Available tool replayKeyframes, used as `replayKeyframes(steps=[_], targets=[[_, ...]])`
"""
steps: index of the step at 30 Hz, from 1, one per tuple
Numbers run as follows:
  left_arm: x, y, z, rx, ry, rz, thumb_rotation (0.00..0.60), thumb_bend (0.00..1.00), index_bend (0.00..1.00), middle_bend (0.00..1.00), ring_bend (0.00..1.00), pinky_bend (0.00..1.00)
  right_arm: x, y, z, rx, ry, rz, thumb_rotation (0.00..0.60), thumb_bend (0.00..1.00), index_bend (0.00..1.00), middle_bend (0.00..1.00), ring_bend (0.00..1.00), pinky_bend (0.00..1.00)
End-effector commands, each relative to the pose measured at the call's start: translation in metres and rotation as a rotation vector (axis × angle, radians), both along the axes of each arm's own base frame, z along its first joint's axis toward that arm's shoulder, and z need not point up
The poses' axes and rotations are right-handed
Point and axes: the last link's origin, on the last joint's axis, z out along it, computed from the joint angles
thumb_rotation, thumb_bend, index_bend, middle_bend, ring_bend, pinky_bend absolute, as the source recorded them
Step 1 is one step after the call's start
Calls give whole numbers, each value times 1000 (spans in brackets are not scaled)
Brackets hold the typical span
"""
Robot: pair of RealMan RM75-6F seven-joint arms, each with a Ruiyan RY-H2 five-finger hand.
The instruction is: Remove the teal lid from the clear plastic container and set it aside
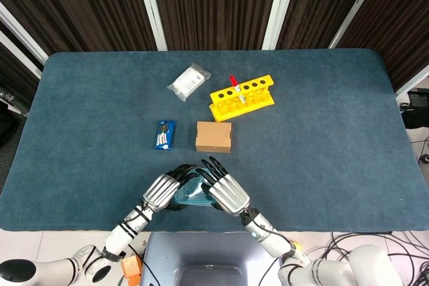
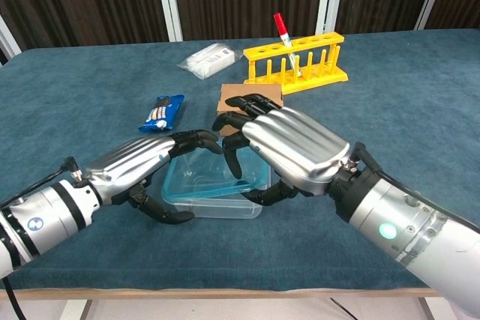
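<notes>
The clear plastic container (image 2: pixel 219 208) sits near the table's front edge, with the teal lid (image 2: pixel 208 182) on top. The lid is tilted and shifted left, so its left corner overhangs the container. My left hand (image 2: pixel 139 162) grips the container's left side, fingers curled over the rim and thumb low on the near wall. My right hand (image 2: pixel 289 148) grips the lid, fingers hooked over its far edge and thumb under its right edge. In the head view both the left hand (image 1: pixel 161 192) and the right hand (image 1: pixel 228 193) cover only the lid's sides.
A cardboard box (image 1: pixel 214 136) stands just behind the container. A blue packet (image 1: pixel 165 134) lies to its left. Further back are a yellow tube rack (image 1: pixel 241 96) holding a red-capped tube (image 2: pixel 281 28) and a white packet (image 1: pixel 188 81).
</notes>
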Motion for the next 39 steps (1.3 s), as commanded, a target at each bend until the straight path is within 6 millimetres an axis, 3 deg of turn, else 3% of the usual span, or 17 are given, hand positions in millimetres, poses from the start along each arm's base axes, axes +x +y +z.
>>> replayKeyframes(steps=[1,5,9,20,32,39], targets=[[2,-1,5,-1,-45,11,600,297,227,196,108,252,-1,1,1,-5,-12,10,600,444,749,205,17,0],[5,0,11,15,-108,9,600,288,112,94,13,201,-1,1,4,-15,-19,22,600,454,776,218,25,0],[6,2,18,34,-132,5,600,275,37,12,0,159,-1,2,8,-25,-22,42,600,477,783,224,26,0],[-1,7,39,96,-138,13,600,269,19,0,0,138,3,3,25,-77,-61,92,600,477,799,235,44,0],[-34,16,88,226,-96,76,600,270,19,0,0,135,-2,-8,82,-194,-112,150,600,476,799,235,44,0],[-63,19,126,297,-50,130,600,270,19,0,0,114,-32,-22,125,-337,-2,191,600,477,799,235,43,0]])
